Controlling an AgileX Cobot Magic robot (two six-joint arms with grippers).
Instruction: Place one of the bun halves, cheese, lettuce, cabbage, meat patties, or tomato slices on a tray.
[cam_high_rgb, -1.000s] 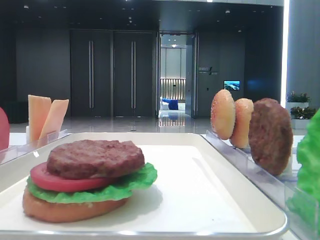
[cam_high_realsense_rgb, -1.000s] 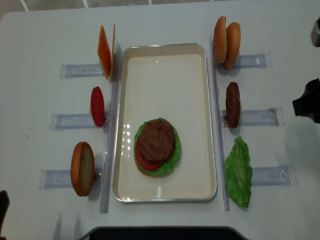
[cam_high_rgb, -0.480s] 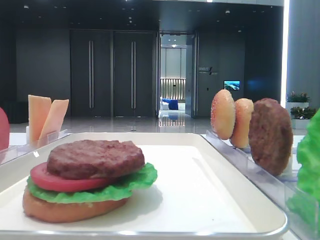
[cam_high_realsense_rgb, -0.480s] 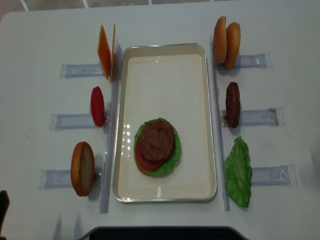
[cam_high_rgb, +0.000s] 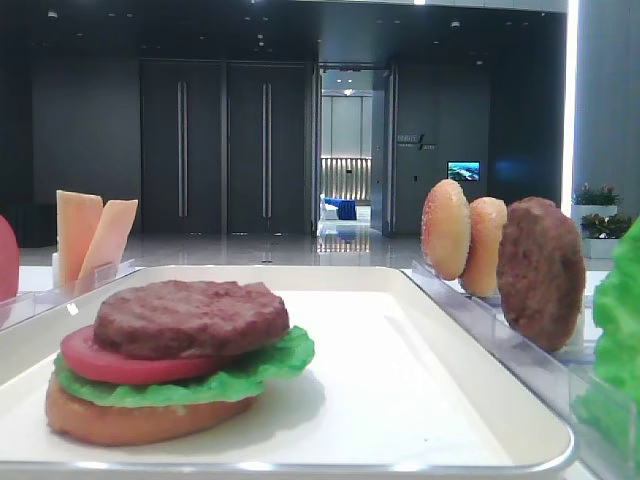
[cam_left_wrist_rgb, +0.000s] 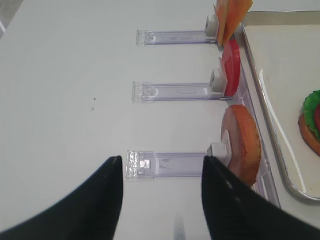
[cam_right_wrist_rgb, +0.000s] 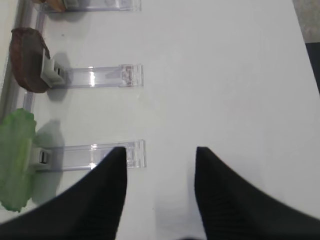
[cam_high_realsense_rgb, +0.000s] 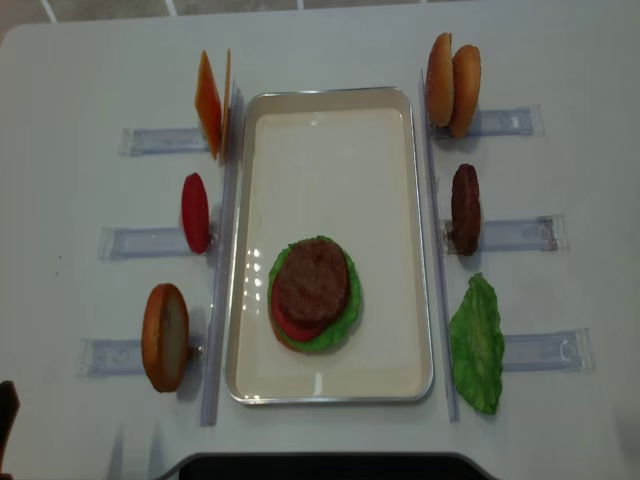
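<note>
While both end effectors gape holding nothing, bare tray lies beyond the burger.

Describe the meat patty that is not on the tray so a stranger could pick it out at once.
Start at the white tray in the middle of the table and look just past its right rim. Three clear racks line that side; the loose meat patty stands on edge in the middle one, between the two bun halves and the lettuce. It is the only dark brown, rough disc there.
</note>
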